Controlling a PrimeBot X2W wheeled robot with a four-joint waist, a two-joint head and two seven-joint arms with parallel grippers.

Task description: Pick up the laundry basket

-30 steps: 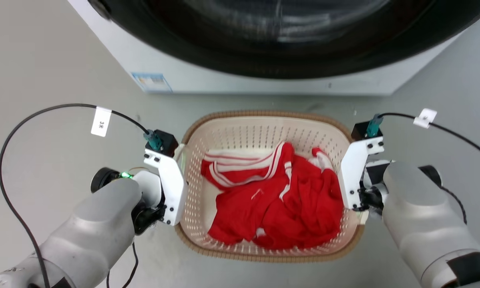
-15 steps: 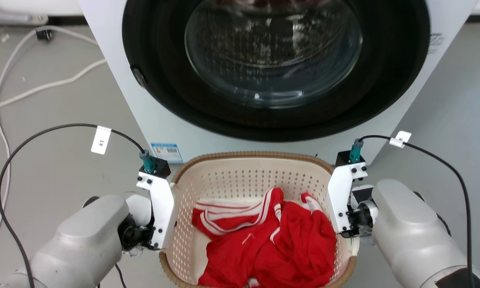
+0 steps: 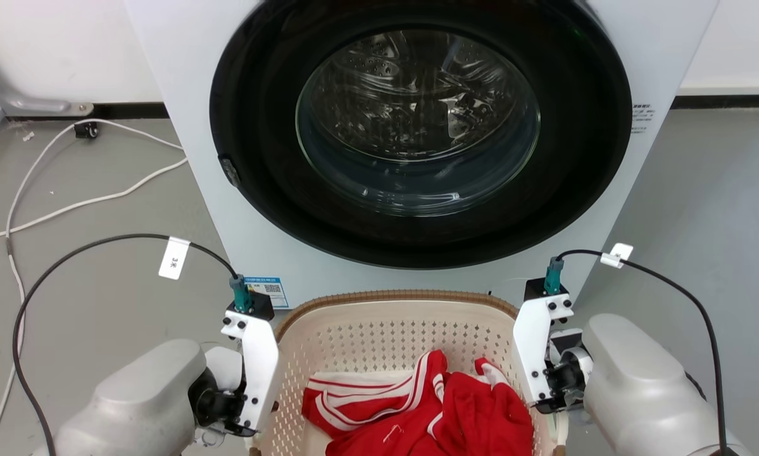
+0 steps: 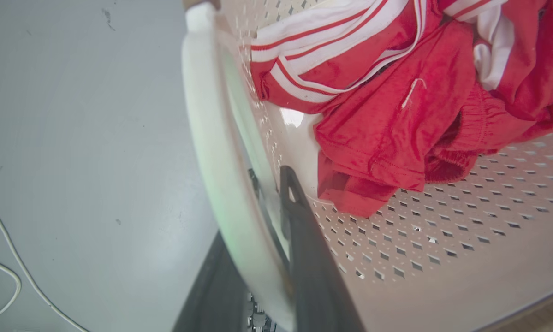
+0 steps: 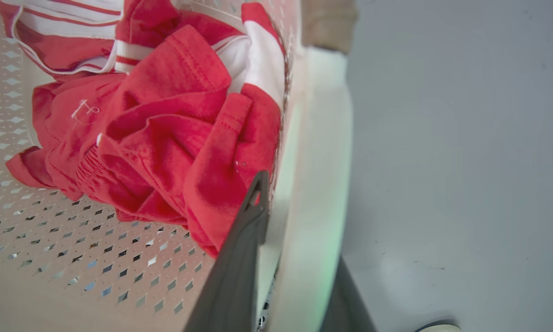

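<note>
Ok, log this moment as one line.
left jaws: shut on basket handle | right jaws: shut on other handle | load: red clothes | ahead: washer

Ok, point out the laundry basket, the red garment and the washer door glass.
laundry basket point(image 3: 392, 296): head view, brown far rim.
red garment point(image 3: 455, 418): head view, middle of the fabric.
washer door glass point(image 3: 417, 120): head view, centre of the glass.

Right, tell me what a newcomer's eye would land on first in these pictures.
The washing machine and its big round black door dominate the top of the head view. Below it is the cream laundry basket with bright red-and-white clothes inside. The left end effector straddles one white handle, and the right end effector straddles the other, each with one finger inside the wall.
</note>
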